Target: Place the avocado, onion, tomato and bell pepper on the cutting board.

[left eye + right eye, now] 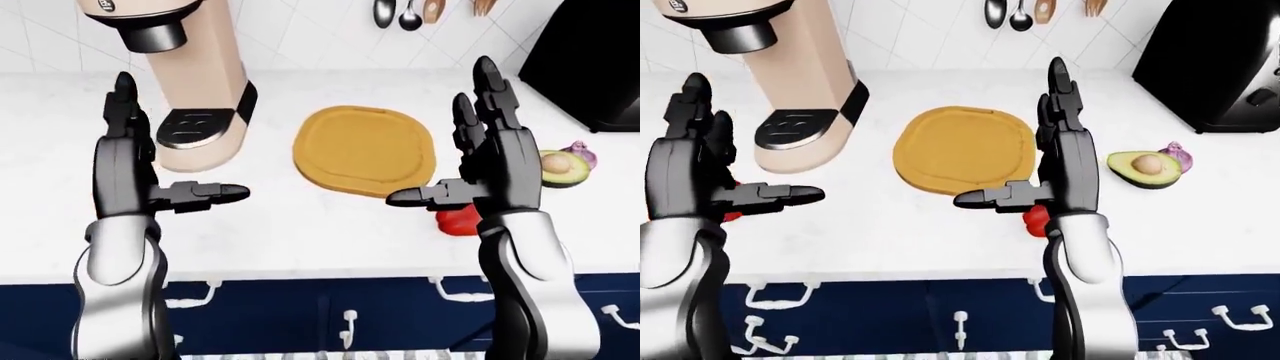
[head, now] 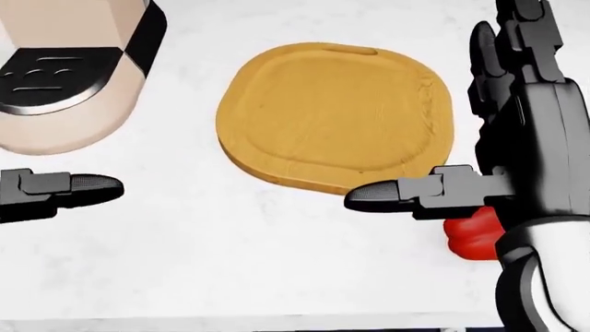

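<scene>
Board: the cutting board (image 2: 337, 114) lies bare on the white counter (image 2: 230, 263), nothing on it yet, so I judge the task barely begun.

Right hand: my right hand (image 1: 480, 169) stands upright with fingers spread and thumb pointing toward the view's left, gripping nothing. It hangs over the board's lower right edge, which I read as a ready pose before going down for the pepper.

Left hand: my left hand (image 1: 165, 176) mirrors it, fingers open and empty, well apart from the board and just below the coffee machine (image 1: 190, 82) in the left-eye view.

Bell pepper: the red bell pepper (image 2: 472, 234) sits on the counter just beside the board's lower right corner, mostly hidden behind my right hand (closest target, I think).

Avocado and onion: the halved avocado (image 1: 1145, 168) rests cut side up with the purple onion (image 1: 1177, 155) touching or just behind it, to the right of the board.

Tomato: a small red shape (image 1: 732, 215) peeks from behind my left arm in the right-eye view; possibly the tomato, I cannot tell.

Writing: the machine carries a dark mark near its top, too cropped to read.
</scene>
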### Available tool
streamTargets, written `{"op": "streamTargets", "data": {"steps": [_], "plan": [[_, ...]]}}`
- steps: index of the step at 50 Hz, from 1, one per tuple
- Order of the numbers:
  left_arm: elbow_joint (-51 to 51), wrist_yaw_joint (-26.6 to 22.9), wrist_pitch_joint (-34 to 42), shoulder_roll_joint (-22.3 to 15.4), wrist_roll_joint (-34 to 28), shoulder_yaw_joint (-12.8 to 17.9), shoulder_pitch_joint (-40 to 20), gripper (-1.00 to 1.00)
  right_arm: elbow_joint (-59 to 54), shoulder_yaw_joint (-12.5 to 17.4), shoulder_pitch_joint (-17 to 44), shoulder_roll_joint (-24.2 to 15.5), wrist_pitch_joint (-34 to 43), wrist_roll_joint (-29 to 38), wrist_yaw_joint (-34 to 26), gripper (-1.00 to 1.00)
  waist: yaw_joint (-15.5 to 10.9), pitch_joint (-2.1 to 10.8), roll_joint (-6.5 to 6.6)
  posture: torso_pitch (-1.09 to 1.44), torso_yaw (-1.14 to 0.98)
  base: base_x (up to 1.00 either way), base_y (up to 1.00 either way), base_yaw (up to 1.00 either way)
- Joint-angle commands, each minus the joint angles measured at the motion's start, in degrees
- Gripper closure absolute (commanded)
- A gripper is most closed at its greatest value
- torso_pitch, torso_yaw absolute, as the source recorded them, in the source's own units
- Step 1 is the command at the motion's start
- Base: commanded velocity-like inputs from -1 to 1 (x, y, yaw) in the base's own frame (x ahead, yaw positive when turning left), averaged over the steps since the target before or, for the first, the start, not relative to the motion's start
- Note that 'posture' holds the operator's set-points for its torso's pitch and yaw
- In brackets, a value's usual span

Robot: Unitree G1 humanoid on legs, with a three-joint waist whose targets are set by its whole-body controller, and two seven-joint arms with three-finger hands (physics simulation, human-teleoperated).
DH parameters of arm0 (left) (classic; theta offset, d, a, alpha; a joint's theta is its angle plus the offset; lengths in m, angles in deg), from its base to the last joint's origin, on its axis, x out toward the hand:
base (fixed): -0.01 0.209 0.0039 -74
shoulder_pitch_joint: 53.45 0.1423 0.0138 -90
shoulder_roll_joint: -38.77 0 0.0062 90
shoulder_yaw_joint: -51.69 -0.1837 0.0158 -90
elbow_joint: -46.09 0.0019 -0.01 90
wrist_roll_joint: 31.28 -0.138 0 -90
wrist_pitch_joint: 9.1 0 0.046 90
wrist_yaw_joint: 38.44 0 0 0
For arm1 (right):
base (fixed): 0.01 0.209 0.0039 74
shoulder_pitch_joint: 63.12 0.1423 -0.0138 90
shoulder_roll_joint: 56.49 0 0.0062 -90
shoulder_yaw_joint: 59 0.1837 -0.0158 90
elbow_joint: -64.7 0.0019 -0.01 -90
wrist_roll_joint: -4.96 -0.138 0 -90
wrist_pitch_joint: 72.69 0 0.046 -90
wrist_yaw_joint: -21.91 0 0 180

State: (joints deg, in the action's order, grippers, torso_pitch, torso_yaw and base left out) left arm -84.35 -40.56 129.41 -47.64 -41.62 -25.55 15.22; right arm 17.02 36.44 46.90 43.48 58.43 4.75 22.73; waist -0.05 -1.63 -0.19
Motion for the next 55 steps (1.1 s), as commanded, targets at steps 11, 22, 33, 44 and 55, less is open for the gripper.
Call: {"op": "streamTargets", "data": {"steps": [11,22,33,44,55], "plan": [[0.7,3.6,-1.8,-6.2,-1.8,9.0,2.3,-1.0,2.3,0.3,1.3,-0.4,-1.5,0.9,-0.1,-1.0,0.0,1.12,0.61,0.0,0.0,0.0,0.0,0.0],[1.8,2.6,-1.5,-5.7,-5.5,13.2,7.9,-1.0,2.0,-0.4,0.9,0.0,-1.9,1.7,-0.4,-1.0,0.1,1.16,0.95,0.0,0.0,0.0,0.0,0.0],[8.3,4.7,-8.1,-5.4,-4.6,16.4,10.5,-1.0,1.2,-0.3,0.9,0.2,-2.6,2.0,-0.6,-1.0,0.2,1.2,0.92,0.0,0.0,0.0,0.0,0.0],[18.3,7.9,-14.4,-7.3,-2.3,17.3,10.5,-1.0,1.6,-0.4,1.5,0.0,-1.8,2.5,-0.9,-1.0,0.2,1.22,1.08,0.0,0.0,0.0,0.0,0.0],[19.5,8.2,-15.0,-7.2,-2.3,17.1,11.5,-1.0,1.0,-0.3,1.1,0.2,-2.8,2.8,-1.0,-1.0,0.3,1.22,1.2,0.0,0.0,0.0,0.0,0.0]]}}
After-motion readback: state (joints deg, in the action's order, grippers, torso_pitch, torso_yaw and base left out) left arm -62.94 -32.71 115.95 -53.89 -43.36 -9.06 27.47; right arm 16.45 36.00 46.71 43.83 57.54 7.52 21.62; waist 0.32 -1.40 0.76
